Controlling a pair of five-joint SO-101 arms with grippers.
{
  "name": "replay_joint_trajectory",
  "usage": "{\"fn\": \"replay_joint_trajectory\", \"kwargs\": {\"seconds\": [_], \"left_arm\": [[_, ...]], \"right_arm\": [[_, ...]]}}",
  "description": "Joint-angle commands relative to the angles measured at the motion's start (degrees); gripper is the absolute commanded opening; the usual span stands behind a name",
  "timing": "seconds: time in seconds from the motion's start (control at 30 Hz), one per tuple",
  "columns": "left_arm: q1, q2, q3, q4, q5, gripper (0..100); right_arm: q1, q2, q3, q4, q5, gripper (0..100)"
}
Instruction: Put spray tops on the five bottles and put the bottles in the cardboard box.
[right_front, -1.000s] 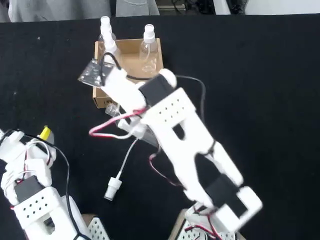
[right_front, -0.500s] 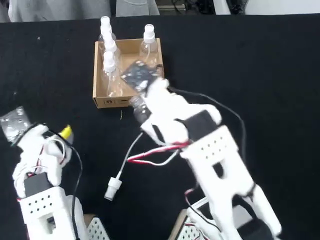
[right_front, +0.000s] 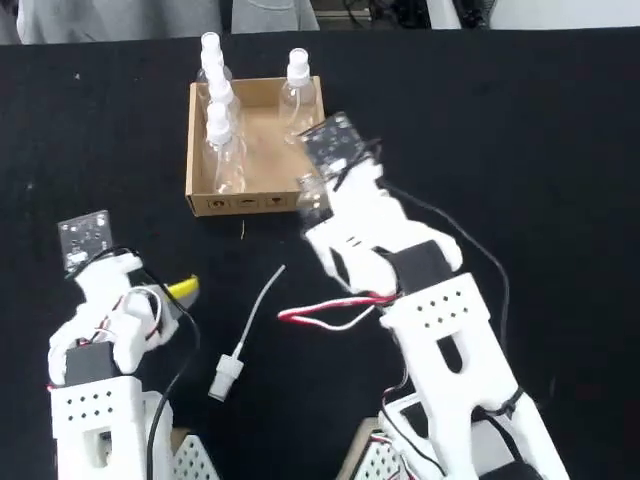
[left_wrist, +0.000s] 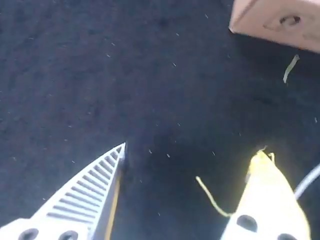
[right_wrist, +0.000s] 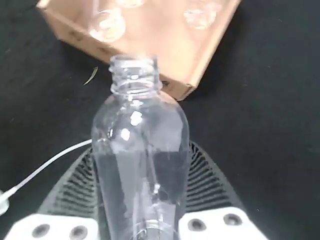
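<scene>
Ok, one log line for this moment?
right gripper: holds uncapped bottle | left gripper: open | spray top: on table | box: capped bottles

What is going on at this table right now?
The right gripper holds an uncapped clear bottle close beside the cardboard box. Several capped bottles stand inside the box. One loose spray top lies on the table, and the left gripper hangs near it with open jaws, holding nothing.

The cardboard box (right_front: 255, 203) sits toward the bench's (right_front: 520, 150) far edge, with four bottles (right_front: 228, 165) standing in it. A fifth bottle (right_wrist: 140, 135), in the right end effector (right_wrist: 142, 149), is just beside the box's near right corner. A spray top (right_front: 227, 377) lies by the bench's near edge.
</scene>
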Motion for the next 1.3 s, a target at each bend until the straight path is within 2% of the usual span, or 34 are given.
{"fn": "replay_joint_trajectory", "kwargs": {"seconds": [0.0,0.2,0.3,0.4,0.53,0.77,0.93,1.03,1.27], "left_arm": [[5.41,-0.79,-4.53,3.52,-0.70,36],[11.47,-0.79,-6.90,8.88,-0.79,36],[15.43,-0.79,-6.73,9.14,-1.41,36],[19.74,-0.79,-5.67,8.97,-5.01,36],[24.13,-0.79,-2.15,6.24,-6.95,36],[25.36,-0.79,-0.84,5.45,-9.67,36],[26.42,-0.26,2.15,0.53,-10.02,34],[28.70,-0.26,2.59,0.18,-10.02,31],[28.88,-0.18,2.68,-0.09,-10.02,31]], "right_arm": [[4.31,-2.68,1.01,-5.27,-2.55,1.2],[6.51,-2.68,4.88,-11.78,-4.31,1.2],[6.51,-2.68,5.85,-13.10,-4.31,1.2],[6.51,-2.42,5.93,-13.19,-4.31,1.2],[6.51,-2.42,5.93,-13.19,-4.31,1.2],[6.51,-2.42,5.93,-12.92,-4.31,1.2],[6.51,-2.42,6.02,-12.92,-4.31,1.2],[6.42,-2.68,7.08,-13.36,-4.31,1.2],[6.42,-2.42,7.60,-14.68,-4.31,1.2]]}}
